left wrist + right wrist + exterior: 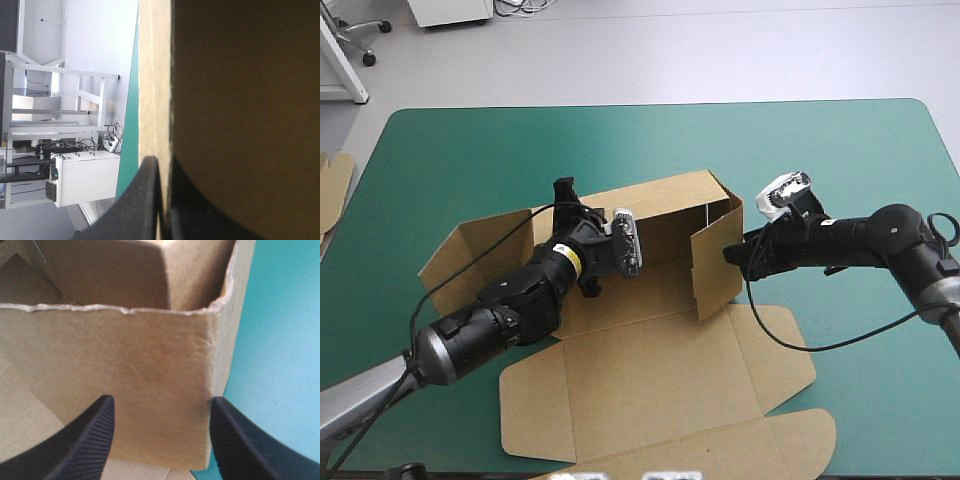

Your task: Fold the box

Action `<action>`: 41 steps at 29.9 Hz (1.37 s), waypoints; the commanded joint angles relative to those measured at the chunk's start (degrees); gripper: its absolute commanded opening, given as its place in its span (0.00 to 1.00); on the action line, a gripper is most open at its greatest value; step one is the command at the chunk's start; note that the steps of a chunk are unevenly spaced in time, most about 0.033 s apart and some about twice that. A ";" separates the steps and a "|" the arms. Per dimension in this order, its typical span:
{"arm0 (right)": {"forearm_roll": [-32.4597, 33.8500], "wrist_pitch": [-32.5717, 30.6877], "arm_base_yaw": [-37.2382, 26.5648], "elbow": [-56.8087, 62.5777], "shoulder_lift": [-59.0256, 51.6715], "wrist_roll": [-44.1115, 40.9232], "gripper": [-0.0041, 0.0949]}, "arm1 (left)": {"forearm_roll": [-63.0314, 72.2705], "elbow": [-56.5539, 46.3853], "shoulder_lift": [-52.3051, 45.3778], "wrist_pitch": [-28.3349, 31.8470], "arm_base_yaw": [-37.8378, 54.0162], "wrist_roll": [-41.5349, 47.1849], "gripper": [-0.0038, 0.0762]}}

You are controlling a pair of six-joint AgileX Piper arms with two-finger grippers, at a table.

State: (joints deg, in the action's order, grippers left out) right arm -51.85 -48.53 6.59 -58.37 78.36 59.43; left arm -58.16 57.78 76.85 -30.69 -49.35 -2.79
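My left gripper (pixel 162 167) is all but closed. Its black fingers (pixel 145 200) pinch an upright sheet of the brown box (pixel 650 370), and the board's pale edge runs up between them. From above, that arm reaches in from the near left corner to the long far wall (pixel 670 205), which stands raised.

My right gripper (pixel 161 402) is spread wide and holds nothing. The short end flap (pixel 715 265) stands straight ahead of it, filling the gap between the two fingers, and I cannot tell whether they touch it. In the high view its tip sits right at that flap's outer face.

The box sits mid-table on the teal-green cover (pixel 470 150). Its lid panel lies flat toward the near edge, and the left end flap (pixel 480 250) is splayed outward. More brown board (pixel 332 185) shows at the table's left edge.
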 commanded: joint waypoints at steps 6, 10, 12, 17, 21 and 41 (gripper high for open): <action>-8.63 1.05 -0.41 -1.46 1.30 3.84 0.69 | 2.01 1.06 -1.20 3.35 -0.72 1.70 0.03; -8.93 0.49 1.00 -1.46 2.61 4.64 0.69 | 2.01 1.06 -1.20 3.35 -0.72 1.70 0.03; -9.21 0.73 2.31 -1.46 2.61 4.94 0.69 | 2.01 1.06 -1.20 3.35 -0.72 1.70 0.03; -7.31 1.04 4.22 -1.46 2.61 4.62 0.62 | 2.01 1.06 -1.20 3.20 -0.72 1.70 0.03; -5.35 1.15 4.61 -1.46 2.61 2.48 0.60 | 2.01 1.06 -1.20 3.07 -0.72 2.13 0.03; 4.26 17.62 13.52 -1.46 2.15 -3.97 0.60 | 1.51 1.06 -0.43 2.60 -0.72 3.67 0.03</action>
State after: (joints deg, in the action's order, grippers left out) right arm -47.79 -36.40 17.60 -58.37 82.41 57.73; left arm -58.54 57.78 77.22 -30.83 -49.35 -0.99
